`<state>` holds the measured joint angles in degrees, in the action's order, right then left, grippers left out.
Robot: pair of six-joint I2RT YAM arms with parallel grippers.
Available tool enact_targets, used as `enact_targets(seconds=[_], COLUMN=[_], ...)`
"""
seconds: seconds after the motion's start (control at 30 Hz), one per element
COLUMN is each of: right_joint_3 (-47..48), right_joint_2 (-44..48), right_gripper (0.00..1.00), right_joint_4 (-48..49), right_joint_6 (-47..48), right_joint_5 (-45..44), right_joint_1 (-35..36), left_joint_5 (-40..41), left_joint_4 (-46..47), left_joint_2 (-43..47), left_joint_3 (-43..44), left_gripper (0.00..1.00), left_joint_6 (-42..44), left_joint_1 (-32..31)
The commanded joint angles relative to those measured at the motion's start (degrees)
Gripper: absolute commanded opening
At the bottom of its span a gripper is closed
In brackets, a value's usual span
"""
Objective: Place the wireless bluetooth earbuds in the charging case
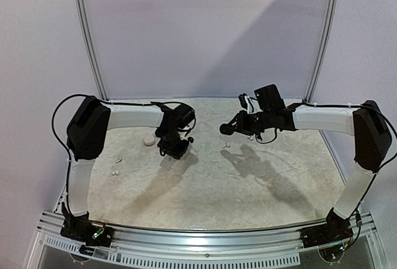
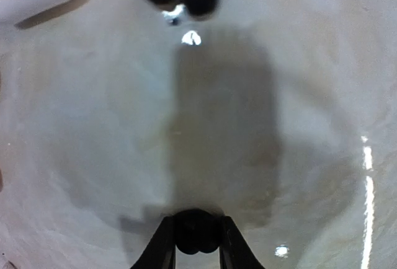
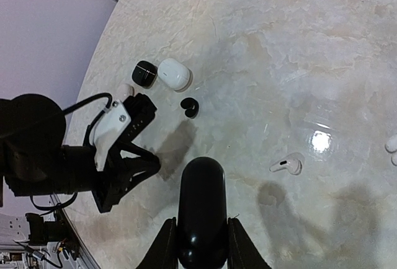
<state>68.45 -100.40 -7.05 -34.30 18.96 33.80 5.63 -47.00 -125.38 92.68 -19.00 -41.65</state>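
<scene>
two grips: left gripper [image 2: 196,222] pinches a tiny rounded glossy black earbud [image 2: 195,237]. right gripper [image 3: 201,224] clamps a smooth black pebble-shaped case [image 3: 201,188].

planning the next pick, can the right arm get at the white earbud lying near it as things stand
Probably not yet: nothing blocks the way to the white earbud, but the right gripper is shut on the black case, so its jaws are full.

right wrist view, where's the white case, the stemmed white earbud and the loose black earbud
white case [image 3: 173,74]: right wrist view, centre of its top surface
white earbud [image 3: 286,165]: right wrist view, middle of its body
loose black earbud [image 3: 190,106]: right wrist view, middle of its rounded body
</scene>
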Motion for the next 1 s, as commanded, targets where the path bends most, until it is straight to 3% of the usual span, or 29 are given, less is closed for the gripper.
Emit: enact_targets(seconds=[0.0,0.23,0.5,0.67,0.83,0.97], right_joint_3=[-3.68,-10.27,-12.09,-10.82,-9.42,-8.5], right_joint_2=[6.0,13.94,17.5,16.94,15.67,14.48], right_gripper=[0.0,0.0,0.0,0.0,0.0,0.0], right_joint_4=[-2.38,-3.16,-2.64,-2.76,-3.21,-3.68], right_joint_6=[2.58,3.92,4.74,5.59,6.76,6.96], right_joint_5=[-3.21,-6.65,-7.77,-7.62,-7.93,-7.67], right_joint_1=[0.13,0.08,0.06,0.12,0.08,0.07], left_joint_5=[-6.32,-5.8,-5.86,-3.57,3.56,2.68], left_joint_4=[-2.32,-5.85,-9.35,-10.69,-4.54,-2.6], left_joint_2=[-6.74,-11.47,-11.04,-8.24,-5.75,-6.96], left_joint_3=[2.5,8.81,13.06,16.62,15.8,18.97], left_gripper=[0.22,0.27,0.67,0.81,0.83,0.81], left_joint_6=[1.37,3.53,5.32,9.51,12.83,12.37], left_joint_1=[-7.91,-13.79,-13.44,-11.52,-7.39,-3.22])
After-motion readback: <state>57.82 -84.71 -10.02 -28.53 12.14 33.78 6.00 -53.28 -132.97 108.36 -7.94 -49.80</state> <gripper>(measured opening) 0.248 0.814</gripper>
